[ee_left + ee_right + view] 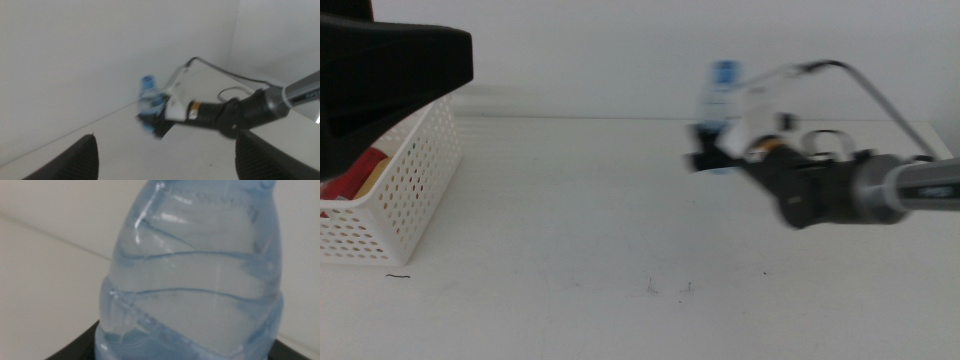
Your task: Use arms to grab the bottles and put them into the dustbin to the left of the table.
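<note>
My right gripper [712, 152] is shut on the small clear water bottle with a blue cap [722, 88], holding it upright over the far middle of the white table [580, 250]. Both are blurred by motion. The bottle fills the right wrist view [200, 280] and also shows in the left wrist view [148, 96], with the right gripper [159, 124] at its base. My left gripper [165, 160] is open and empty, and shows as a dark shape [390, 60] above the white perforated dustbin [405, 190] at the left. Red and yellow items [362, 172] lie in the dustbin.
A white wall runs behind the table. The right arm's black cable [865, 85] loops above its wrist. A few small dark marks [665, 288] lie on the tabletop near the front.
</note>
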Controlling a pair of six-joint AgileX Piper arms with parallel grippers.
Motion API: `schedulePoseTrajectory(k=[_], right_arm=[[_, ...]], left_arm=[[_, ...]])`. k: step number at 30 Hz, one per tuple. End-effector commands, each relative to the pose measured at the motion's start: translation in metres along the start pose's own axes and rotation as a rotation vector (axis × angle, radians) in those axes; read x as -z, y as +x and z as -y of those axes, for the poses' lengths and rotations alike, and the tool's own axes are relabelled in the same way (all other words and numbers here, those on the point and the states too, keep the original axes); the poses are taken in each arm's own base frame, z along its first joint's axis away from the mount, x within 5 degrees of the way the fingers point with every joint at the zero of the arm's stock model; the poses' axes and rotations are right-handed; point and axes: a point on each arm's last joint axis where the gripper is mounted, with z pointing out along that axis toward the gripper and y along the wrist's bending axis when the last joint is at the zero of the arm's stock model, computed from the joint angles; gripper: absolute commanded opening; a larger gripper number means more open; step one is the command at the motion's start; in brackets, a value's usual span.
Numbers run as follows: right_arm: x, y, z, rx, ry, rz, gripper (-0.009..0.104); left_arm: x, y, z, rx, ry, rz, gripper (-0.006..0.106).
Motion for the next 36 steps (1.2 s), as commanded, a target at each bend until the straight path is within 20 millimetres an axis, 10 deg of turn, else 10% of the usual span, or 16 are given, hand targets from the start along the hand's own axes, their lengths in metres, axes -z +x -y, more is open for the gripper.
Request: schedulePoseTrajectory(k=[1, 12, 23, 30, 36], right_arm=[[-0.005, -0.017, -0.032, 0.048, -0.076, 0.076, -0.003], [-0.05, 0.009, -0.081, 0.025, -0.154, 0.075, 0.002], [-0.038, 0.005, -0.08, -0.053, -0.205, -0.145, 0.086], [0.069, -0.028, -0.046, -0.114, -0.223, -0.356, 0.089], [0.211, -0.12, -0.003, -0.036, -0.235, -0.249, 0.089]], left_arm=[[0.001, -0.002, 0.0, 0.01, -0.003, 0.011, 0.094], [0.001, -0.002, 0.0, 0.01, -0.003, 0.011, 0.094], [0.001, -0.002, 0.0, 0.01, -0.003, 0.011, 0.094], [0.001, -0.002, 0.0, 0.01, -0.003, 0.011, 0.094], [0.001, -0.002, 0.0, 0.01, -0.003, 0.011, 0.094]])
